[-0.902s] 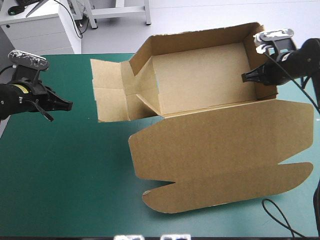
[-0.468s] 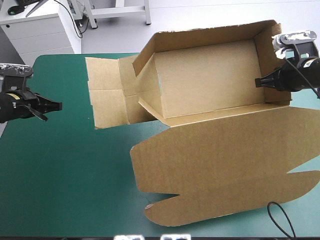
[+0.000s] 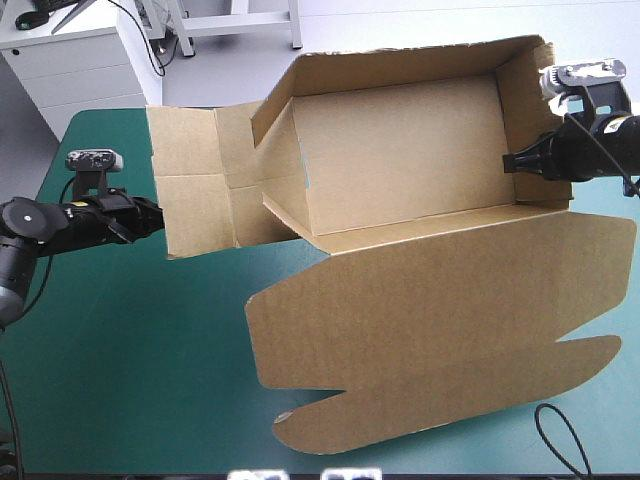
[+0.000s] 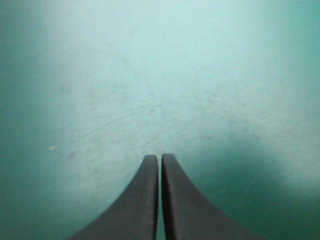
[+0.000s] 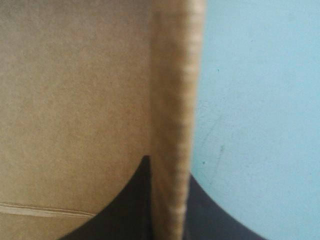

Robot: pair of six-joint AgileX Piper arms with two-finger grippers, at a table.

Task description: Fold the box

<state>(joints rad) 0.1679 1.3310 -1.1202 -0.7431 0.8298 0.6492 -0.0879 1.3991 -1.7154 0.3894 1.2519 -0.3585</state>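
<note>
Teal-green cover [image 3: 120,350] fills the high view, and the box [image 3: 400,150] is held up above its far right part, open side up. Its long axis runs left to right along the table, and the lid [image 3: 430,320] reaches toward the near edge. The far wall [image 3: 400,70] and right wall [image 3: 522,110] stand raised. The left flaps [image 3: 195,190] are spread out flat beyond the tray's left end. By my reading the fold is about half done: the left end has yet to be raised and tucked. The right gripper [image 3: 512,160] is at the right wall, and the left gripper [image 3: 150,215] is low, just beside the outer edge of the left flaps; contact there cannot be told.

Left wrist view: the left gripper [image 4: 160,159] has its fingers pressed together in a pointed arch with nothing between them. Only bare cover [image 4: 150,75] lies ahead, with no board in sight.

Right wrist view: the right gripper [image 5: 167,167] is clamped on the right wall, whose edge [image 5: 172,100] runs up between the fingers. The box's inner face [image 5: 75,100] is on one side and the cover [image 5: 260,100] on the other.
</note>
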